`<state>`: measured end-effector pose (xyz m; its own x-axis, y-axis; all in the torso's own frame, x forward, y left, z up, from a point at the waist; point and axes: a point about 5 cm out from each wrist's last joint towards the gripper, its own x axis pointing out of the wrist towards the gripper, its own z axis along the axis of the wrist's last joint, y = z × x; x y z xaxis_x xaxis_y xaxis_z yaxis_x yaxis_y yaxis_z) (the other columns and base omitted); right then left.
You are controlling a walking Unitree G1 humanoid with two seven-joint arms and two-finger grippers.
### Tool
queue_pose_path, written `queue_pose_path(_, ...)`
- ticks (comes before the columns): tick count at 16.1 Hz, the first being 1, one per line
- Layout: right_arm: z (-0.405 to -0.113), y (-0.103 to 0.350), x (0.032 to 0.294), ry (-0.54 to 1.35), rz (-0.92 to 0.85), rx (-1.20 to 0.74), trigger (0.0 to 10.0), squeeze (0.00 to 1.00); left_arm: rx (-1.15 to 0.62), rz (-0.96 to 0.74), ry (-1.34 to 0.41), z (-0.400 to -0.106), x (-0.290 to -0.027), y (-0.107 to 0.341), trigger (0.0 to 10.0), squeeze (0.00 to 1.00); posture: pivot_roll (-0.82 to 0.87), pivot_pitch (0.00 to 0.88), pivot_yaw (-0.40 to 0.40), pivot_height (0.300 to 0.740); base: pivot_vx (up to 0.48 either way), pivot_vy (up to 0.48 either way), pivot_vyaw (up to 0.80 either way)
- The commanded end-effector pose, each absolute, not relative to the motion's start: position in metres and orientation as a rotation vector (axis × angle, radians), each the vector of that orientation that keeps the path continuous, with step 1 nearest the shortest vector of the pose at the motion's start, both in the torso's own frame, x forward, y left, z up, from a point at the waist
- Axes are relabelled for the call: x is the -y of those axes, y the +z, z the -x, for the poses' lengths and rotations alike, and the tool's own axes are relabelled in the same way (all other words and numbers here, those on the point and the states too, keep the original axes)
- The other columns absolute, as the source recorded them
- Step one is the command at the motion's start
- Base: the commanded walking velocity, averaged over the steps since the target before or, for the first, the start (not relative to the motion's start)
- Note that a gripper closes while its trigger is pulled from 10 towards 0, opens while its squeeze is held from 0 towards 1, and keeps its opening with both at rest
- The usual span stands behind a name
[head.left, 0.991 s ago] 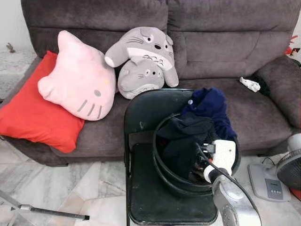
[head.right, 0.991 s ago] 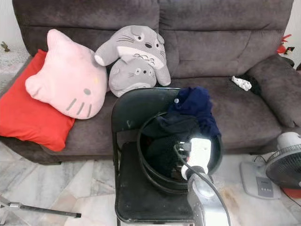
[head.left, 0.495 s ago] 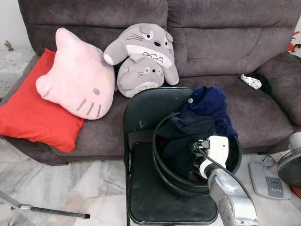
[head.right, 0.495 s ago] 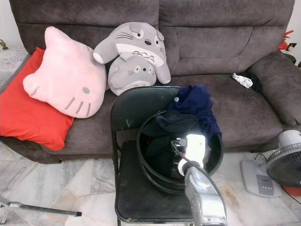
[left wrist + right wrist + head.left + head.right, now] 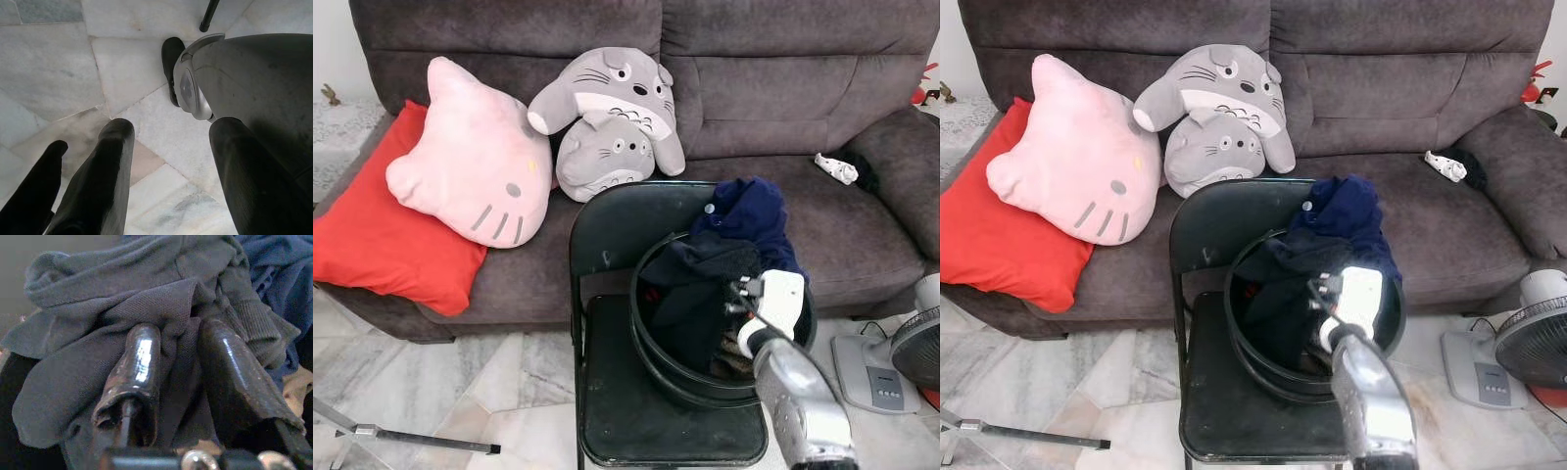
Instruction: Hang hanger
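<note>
A black bucket (image 5: 651, 364) stands on a black folding chair (image 5: 617, 230) in front of the sofa. It holds a dark grey garment (image 5: 700, 279), and a navy garment (image 5: 754, 217) hangs over its far rim. My right gripper (image 5: 736, 297) reaches into the bucket and is shut on the dark grey garment (image 5: 98, 367). In the right wrist view a fold of the cloth is pinched between its two black fingers (image 5: 137, 357). My left gripper (image 5: 171, 132) hangs idle and open over the marble floor.
A grey sofa (image 5: 783, 88) behind the chair carries a red cushion (image 5: 382, 245), a pink cat cushion (image 5: 470, 157), two grey plush toys (image 5: 607, 117) and a small white item (image 5: 832, 171). A fan (image 5: 915, 352) stands on the right. A stand leg (image 5: 421, 443) lies at lower left.
My right gripper has risen a little and shifted right inside the bucket, with the dark grey cloth bunched at its fingers. The camera has shifted slightly.
</note>
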<state>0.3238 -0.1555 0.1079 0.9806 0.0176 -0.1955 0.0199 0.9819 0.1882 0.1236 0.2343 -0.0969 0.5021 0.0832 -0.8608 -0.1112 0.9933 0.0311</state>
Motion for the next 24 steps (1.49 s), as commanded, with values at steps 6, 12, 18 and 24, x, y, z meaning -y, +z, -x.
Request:
queue_pose_path(6,-0.326,0.105,0.16,-0.025,-0.198,-0.197,0.0,0.0,-1.082,0.002,0.096,-0.112,-0.235,-0.1,10.0,0.0,-0.08,0.205,-0.026,0.74,0.0,0.0,0.0)
queue_pose_path(12,-0.343,0.143,0.174,-0.081,-0.217,-0.031,0.0,0.0,-1.078,-0.005,0.091,-0.113,-0.235,-0.1,10.0,0.0,-0.09,0.199,-0.023,0.74,0.0,0.0,0.0)
queue_pose_path(18,-0.362,0.268,0.187,-0.083,-0.205,0.432,0.0,0.0,-1.073,-0.009,0.093,-0.116,-0.235,-0.099,10.0,0.0,-0.09,0.187,-0.018,0.74,0.0,0.0,0.0)
queue_pose_path(24,-0.363,0.358,0.185,-0.024,-0.179,0.709,0.0,0.0,-1.065,-0.009,0.094,-0.118,-0.235,-0.099,10.0,0.0,-0.1,0.174,-0.011,0.74,0.0,0.0,0.0)
